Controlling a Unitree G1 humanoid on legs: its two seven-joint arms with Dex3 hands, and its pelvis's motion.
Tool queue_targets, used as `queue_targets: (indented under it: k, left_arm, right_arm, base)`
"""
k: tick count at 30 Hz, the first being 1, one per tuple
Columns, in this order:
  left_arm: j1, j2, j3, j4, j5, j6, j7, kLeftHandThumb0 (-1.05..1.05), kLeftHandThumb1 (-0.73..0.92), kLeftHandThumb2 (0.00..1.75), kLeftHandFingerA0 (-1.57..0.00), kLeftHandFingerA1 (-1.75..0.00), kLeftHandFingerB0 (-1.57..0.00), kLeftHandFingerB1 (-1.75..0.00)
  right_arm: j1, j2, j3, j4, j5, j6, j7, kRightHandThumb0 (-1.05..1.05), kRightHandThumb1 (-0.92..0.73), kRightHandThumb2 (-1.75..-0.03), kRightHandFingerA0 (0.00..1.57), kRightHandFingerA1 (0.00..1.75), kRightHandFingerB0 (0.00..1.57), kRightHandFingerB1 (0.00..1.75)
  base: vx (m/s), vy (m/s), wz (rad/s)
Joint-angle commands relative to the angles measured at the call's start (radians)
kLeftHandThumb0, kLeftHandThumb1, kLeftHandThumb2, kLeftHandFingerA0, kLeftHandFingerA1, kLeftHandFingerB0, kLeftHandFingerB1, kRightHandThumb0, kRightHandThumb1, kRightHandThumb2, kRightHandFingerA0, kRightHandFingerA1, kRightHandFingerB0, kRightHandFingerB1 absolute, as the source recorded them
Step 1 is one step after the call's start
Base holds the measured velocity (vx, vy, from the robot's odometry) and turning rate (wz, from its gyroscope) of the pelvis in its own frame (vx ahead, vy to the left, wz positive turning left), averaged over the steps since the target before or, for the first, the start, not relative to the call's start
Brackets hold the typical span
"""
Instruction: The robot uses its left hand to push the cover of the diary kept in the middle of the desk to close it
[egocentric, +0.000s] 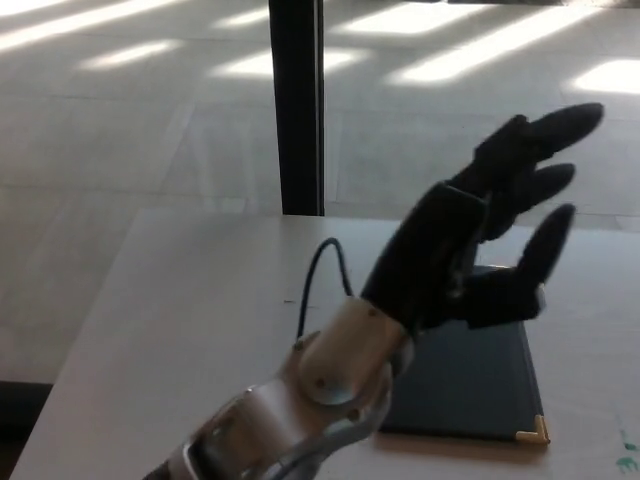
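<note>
The dark diary (470, 385) lies closed and flat on the grey desk (190, 330), right of centre, with a gold corner (538, 432) at its near right. My left arm comes in from the lower left. Its black left hand (480, 230) is raised above the diary, open, with the fingers spread and pointing up and to the right. The hand holds nothing and hides the diary's upper part and its gold lettering. The thumb does not touch the cover. My right hand does not show.
A black vertical post (297, 100) stands just behind the desk's far edge. Beyond it is sunlit tiled floor (120, 120). The desk's left edge runs diagonally toward the lower left.
</note>
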Motion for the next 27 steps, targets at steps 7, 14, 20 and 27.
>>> queue_targets:
  k: [7,14,20,27]
  left_arm:
    - [0.557,0.347,0.673,0.099,-0.07,-0.095,-0.148,-0.79,0.92,0.87,-0.17,-0.45,-0.14,-0.41]
    - [0.682,0.4,0.854,0.373,-0.085,-0.18,-0.219,-0.95,0.92,0.75,-0.18,-0.58,-0.18,-0.45]
    - [0.712,0.369,1.017,0.567,-0.12,-0.207,-0.18,-0.92,0.92,0.77,-0.17,-0.54,-0.18,-0.41]
    - [0.734,0.338,1.179,0.751,-0.137,-0.24,-0.124,-0.95,0.78,0.97,-0.15,-0.6,-0.18,-0.52]
  right_arm:
    - [-0.007,-0.01,-0.032,0.003,0.054,0.057,-0.011,-0.7,-0.92,-0.68,0.63,0.73,0.56,0.48]
    - [-0.021,-0.017,-0.036,0.03,0.054,0.041,-0.001,-0.69,-0.92,-0.68,0.64,0.73,0.56,0.48]
    - [-0.016,-0.013,-0.035,0.01,0.053,0.056,-0.019,-0.72,-0.91,-0.67,0.67,0.75,0.59,0.49]
    - [-0.008,-0.017,-0.037,-0.001,0.059,0.06,-0.017,-0.71,-0.92,-0.69,0.65,0.78,0.56,0.52]
  base:
    - [0.0,0.0,0.0]
    - [0.0,0.0,0.0]
    - [0.0,0.0,0.0]
    - [0.0,0.0,0.0]
